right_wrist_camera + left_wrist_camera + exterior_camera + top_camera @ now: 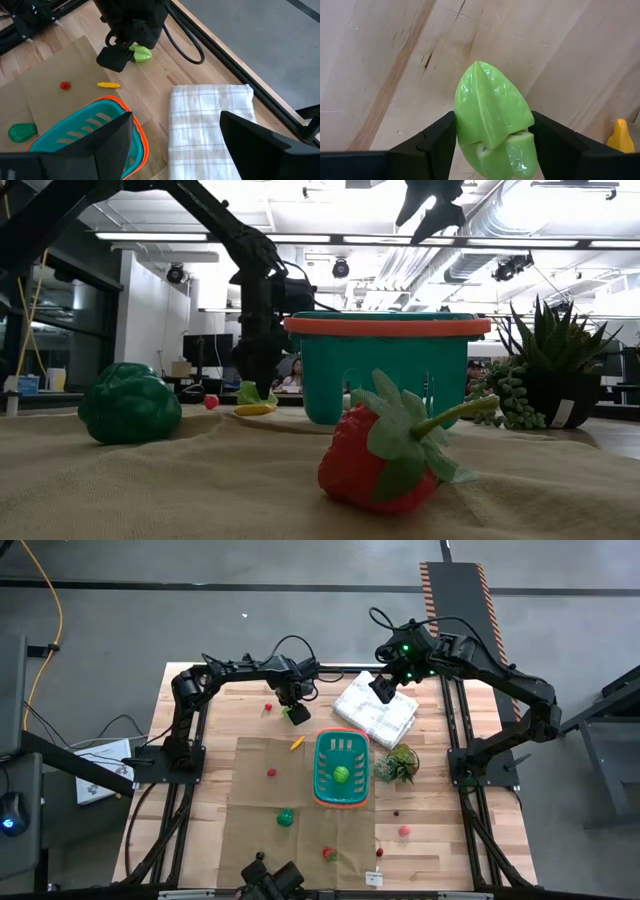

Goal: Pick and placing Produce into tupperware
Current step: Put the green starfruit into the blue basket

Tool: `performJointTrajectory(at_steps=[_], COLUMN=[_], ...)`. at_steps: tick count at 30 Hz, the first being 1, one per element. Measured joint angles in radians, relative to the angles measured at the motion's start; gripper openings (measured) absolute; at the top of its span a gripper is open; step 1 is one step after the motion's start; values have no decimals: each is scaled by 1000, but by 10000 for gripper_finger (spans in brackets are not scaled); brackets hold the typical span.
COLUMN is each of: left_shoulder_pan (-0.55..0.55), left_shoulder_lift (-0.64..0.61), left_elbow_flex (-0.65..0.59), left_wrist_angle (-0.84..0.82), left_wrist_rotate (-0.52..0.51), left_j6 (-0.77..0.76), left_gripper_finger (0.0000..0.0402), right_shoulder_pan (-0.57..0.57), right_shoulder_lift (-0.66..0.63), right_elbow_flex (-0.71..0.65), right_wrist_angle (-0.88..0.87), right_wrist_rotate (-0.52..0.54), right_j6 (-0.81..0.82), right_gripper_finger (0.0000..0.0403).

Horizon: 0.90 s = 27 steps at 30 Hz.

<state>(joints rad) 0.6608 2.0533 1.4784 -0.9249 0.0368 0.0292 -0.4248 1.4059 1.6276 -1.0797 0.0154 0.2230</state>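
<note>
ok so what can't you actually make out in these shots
- Basket contents: the low view shows only its wall; the high view shows one green piece.
- Small dark speck on the table: too small to identify in the high view.
- Left gripper, shut on the light green piece: whether the piece touches the table cannot be told.

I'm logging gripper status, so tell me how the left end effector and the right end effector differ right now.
The left end effector is low over the wooden table, shut on a pale green produce piece; the right end effector is open and holds nothing. The left one is beside the teal basket; the right one hangs higher, above the white cloth. Both are dark and two-fingered.
</note>
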Motion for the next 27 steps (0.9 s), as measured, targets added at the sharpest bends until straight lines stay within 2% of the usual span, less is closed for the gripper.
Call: performJointTrajectory(at_steps=[21,27], left_shoulder_pan=[0,0], left_shoulder_lift=[0,-1], left_elbow_flex=[0,19], left_wrist_angle=[6,-61], left_wrist_rotate=[-3,5], left_j6=[31,53], left_gripper_finger=[218,210], right_shoulder_pan=[0,0], right_shoulder_lift=[0,0], right_elbow_flex=[0,0], right_wrist_angle=[1,1], right_wrist_rotate=[0,0], right_j6=[-11,-14], right_gripper_finger=[288,288])
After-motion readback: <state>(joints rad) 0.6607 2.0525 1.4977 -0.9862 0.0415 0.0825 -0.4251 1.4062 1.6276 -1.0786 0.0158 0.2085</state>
